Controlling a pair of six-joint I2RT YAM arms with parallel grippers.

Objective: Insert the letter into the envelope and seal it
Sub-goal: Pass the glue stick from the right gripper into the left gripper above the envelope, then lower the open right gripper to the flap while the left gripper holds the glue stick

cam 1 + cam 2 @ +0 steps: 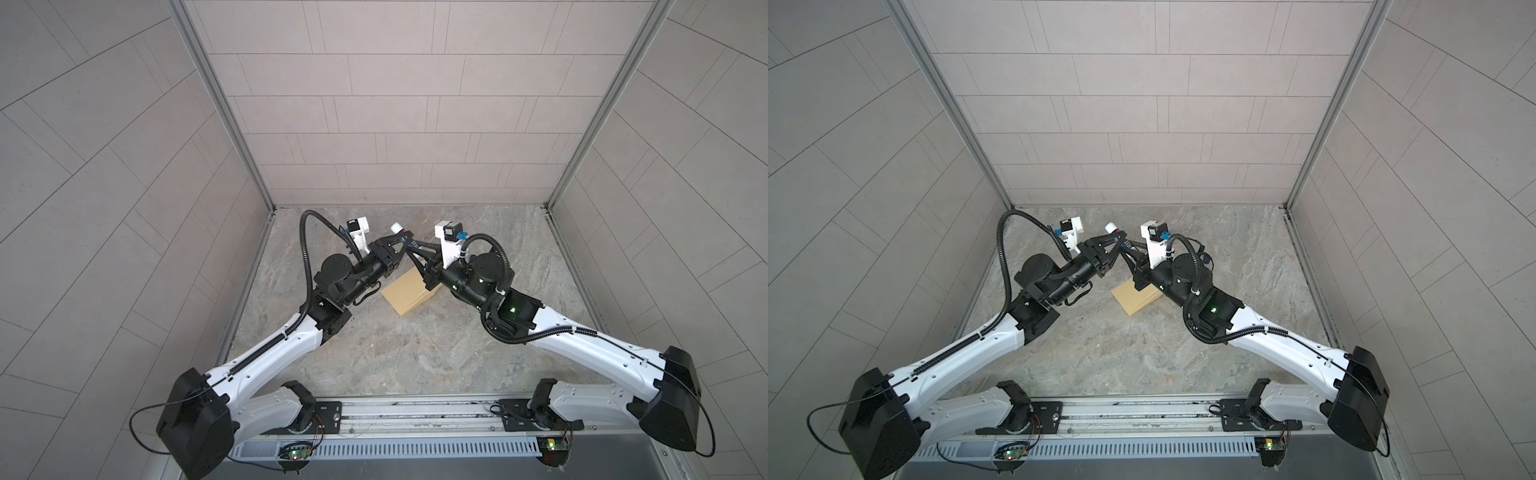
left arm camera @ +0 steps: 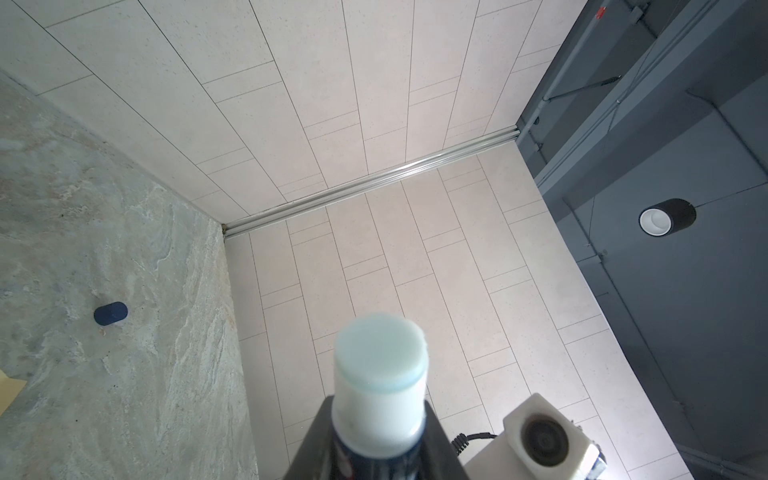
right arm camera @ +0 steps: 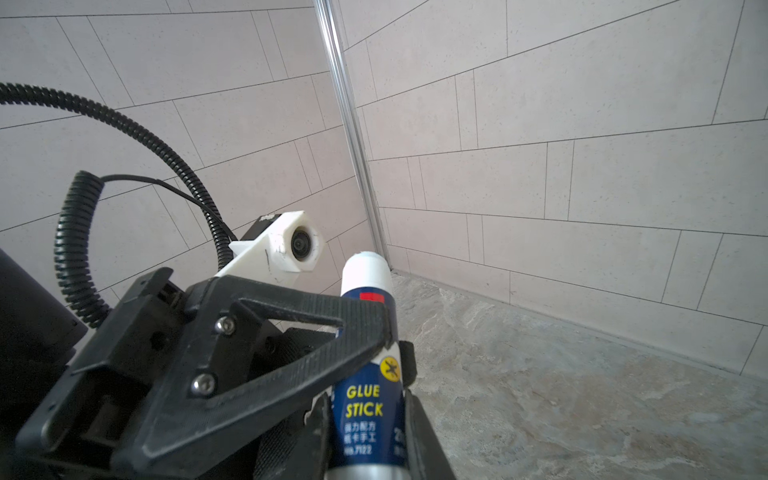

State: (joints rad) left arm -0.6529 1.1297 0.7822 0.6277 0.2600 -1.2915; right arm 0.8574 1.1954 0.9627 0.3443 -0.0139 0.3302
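Note:
Both grippers hold one blue glue stick (image 3: 368,399) up in the air, its white uncapped tip (image 1: 397,228) pointing at the back wall. My right gripper (image 3: 368,411) is shut on the labelled lower body. My left gripper (image 2: 378,419) is shut on the stick just below the white tip (image 2: 380,357). In both top views the two grippers meet above the table's middle, left (image 1: 400,242) and right (image 1: 412,251). The yellow-tan envelope (image 1: 409,293) (image 1: 1136,297) lies flat on the table beneath them, partly covered by the right arm. The letter is hidden.
A small dark blue cap (image 2: 110,313) lies on the stone-patterned table (image 1: 415,353), off toward the back wall. Tiled walls enclose the table on three sides. The arms' base rail (image 1: 415,411) runs along the front edge.

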